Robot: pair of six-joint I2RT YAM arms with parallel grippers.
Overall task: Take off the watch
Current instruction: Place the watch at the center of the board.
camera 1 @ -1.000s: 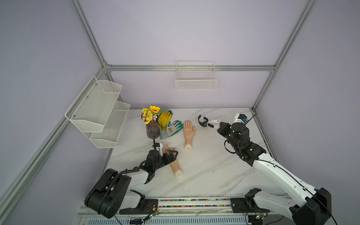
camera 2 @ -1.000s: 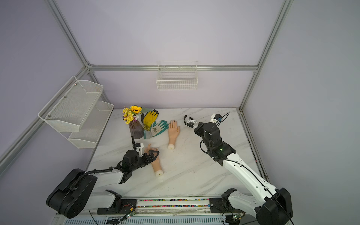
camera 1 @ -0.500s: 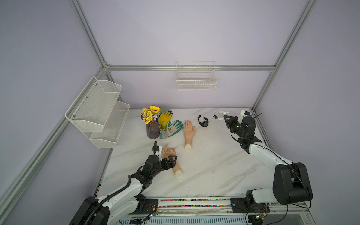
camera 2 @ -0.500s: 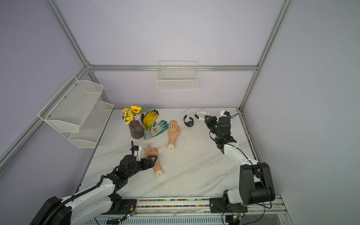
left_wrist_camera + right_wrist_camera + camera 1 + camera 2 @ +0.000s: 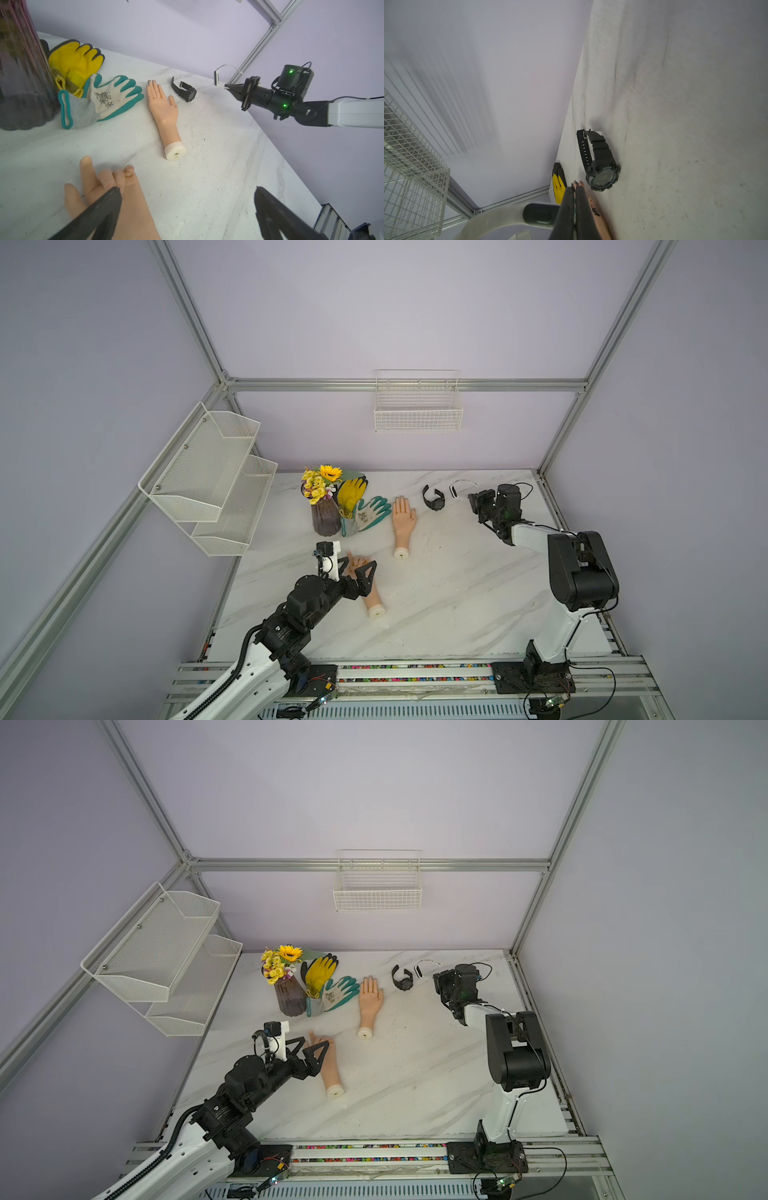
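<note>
- Watch, place: we find the watch [image 5: 434, 499] lying loose on the tabletop [image 5: 457, 593] towards the back. It is just beside the flat mannequin hand [image 5: 403, 518] and near the whitish band [image 5: 457, 488].
- Watch, state: it sits on neither mannequin wrist. The strap is unbuckled, its two halves curling up with their ends apart.
- Left jaws: the left gripper [image 5: 357, 566] has its jaws spread wide and empty, over the bent-finger mannequin hand [image 5: 365, 585]. We cannot tell whether they touch it.
- Right jaws: the right gripper [image 5: 471, 497] has its jaws pressed tight together, with the tips at the whitish band. We cannot tell whether they nip that band. They are clear of the watch.
- Task standing: from how it lies, we judge the watch is already off, with little left to do.
- Handling: we expect it to be light for its bulk, with a rigid case and a rubbery, springy strap. The matte rubber should give the jaws good friction.
- Where to hold: we would grip across the flanks of the case, or the thick strap root next to it.
- Avoid: we think the thin holed tail would bend away, and the glass face could be slippery.
- Risk: a nudge may roll it on its curled strap.
</note>
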